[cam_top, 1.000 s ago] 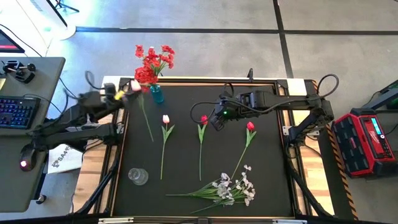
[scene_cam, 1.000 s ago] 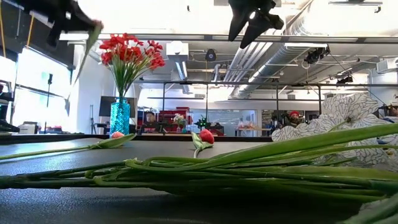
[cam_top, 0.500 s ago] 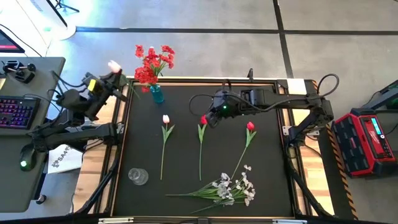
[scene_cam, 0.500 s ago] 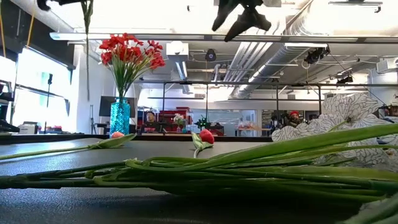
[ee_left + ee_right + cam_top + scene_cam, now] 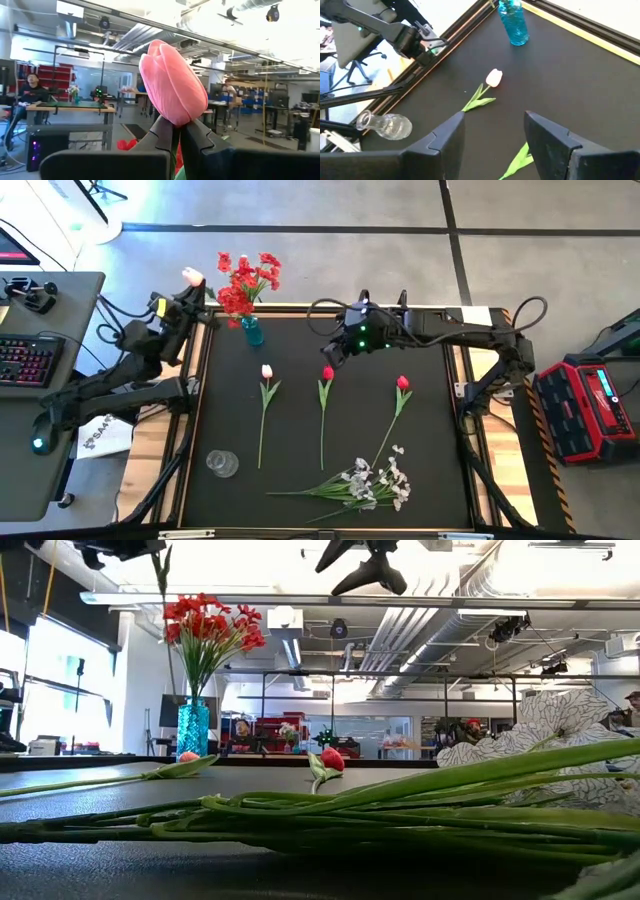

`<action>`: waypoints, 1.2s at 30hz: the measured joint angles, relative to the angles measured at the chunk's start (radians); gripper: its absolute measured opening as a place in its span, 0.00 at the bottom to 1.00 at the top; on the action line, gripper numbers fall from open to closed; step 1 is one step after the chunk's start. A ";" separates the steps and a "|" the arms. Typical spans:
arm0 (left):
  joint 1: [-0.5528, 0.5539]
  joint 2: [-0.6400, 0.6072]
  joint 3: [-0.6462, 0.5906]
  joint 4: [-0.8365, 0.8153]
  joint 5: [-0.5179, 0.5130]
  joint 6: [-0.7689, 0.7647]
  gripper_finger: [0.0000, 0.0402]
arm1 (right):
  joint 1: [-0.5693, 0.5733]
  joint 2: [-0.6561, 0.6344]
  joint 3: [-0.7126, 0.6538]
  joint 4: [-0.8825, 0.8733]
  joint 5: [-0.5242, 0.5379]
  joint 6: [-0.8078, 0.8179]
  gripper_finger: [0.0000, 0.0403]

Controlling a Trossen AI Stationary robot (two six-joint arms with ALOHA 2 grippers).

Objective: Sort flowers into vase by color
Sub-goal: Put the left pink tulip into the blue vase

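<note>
My left gripper point(image 5: 186, 292) is raised over the table's far left corner, beside the blue vase point(image 5: 252, 331) of red blooms point(image 5: 245, 280), and is shut on a pink tulip point(image 5: 172, 82). My right gripper point(image 5: 335, 352) hovers open above the table's far middle, over a red tulip point(image 5: 327, 372). A pale pink tulip point(image 5: 266, 370) and a second red tulip point(image 5: 402, 383) lie flat on the mat. A spray of white blossoms point(image 5: 375, 480) lies near the near edge. My left gripper pinches the pink tulip's stem just under the bud point(image 5: 175, 127) between its two fingers point(image 5: 162, 135). The bud stands above the fingertips. The tulip is lifted clear, and its green stem point(image 5: 165, 600) hangs down below the gripper.
A clear glass vase point(image 5: 222, 463) sits at the mat's near left; it stands upright. A desk with a keyboard point(image 5: 25, 360) stands left of the table and a red box point(image 5: 590, 405) to its right.
My left gripper has risen and swung toward the far left corner, lifting the pink tulip clear of the mat. The stem, slanted before, now hangs nearly straight down beside the blue vase. My right gripper has drawn back toward the far edge, staying open.
</note>
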 joint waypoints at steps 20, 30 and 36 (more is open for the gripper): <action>0.115 0.146 0.000 0.121 0.179 -0.133 0.00 | 0.007 0.000 0.000 -0.029 0.012 -0.001 0.47; 0.115 0.187 0.001 0.060 0.154 -0.150 0.01 | 0.007 0.000 0.000 -0.029 0.012 -0.010 0.47; 0.114 0.179 0.000 0.001 0.151 -0.200 0.04 | 0.008 0.000 0.000 -0.029 0.012 -0.009 0.47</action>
